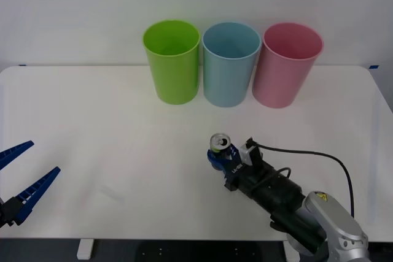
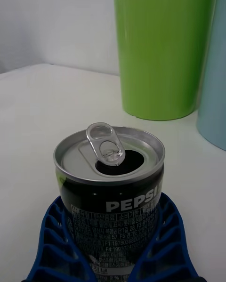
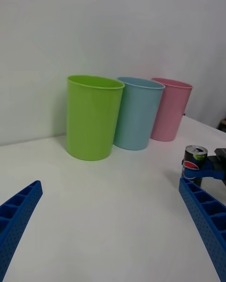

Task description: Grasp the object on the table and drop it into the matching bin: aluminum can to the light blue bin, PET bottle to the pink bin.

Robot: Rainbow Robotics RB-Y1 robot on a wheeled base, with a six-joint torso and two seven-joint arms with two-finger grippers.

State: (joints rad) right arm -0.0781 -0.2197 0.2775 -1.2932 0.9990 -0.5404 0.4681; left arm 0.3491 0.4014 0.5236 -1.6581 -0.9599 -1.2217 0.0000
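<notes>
**Can in the grasp, drop still to come**

Item 1, the can point(image 1: 220, 144): we log it upright on the worktop point(image 1: 110, 127), well short of the blue bin point(image 1: 231, 62) and on the robot's side of it. The top is open, tab raised. In the right wrist view the can point(image 2: 110, 178) sits between the blue ribbed fingers point(image 2: 54, 244), which press both of its sides.

Item 2, right gripper point(image 1: 221, 159): clenched on the can, low over the worktop. We cannot tell whether the can's base has left the surface.

Item 3, left gripper point(image 1: 24, 173): fingers spread wide and holding nothing, far to the left of the can, parked near the worktop's near edge.

Item 4, bins: green bin point(image 1: 171, 59), blue bin, pink bin point(image 1: 287, 64), standing in a row along the worktop's far side, close together; from the front their mouths look empty.

Progress, as we judge it: the grasp appears made. Left to do: lift the can, carry it to the blue bin, which stands beyond the can and slightly to its right, and let it go above the mouth. The green and pink neighbours leave little room for error.
</notes>
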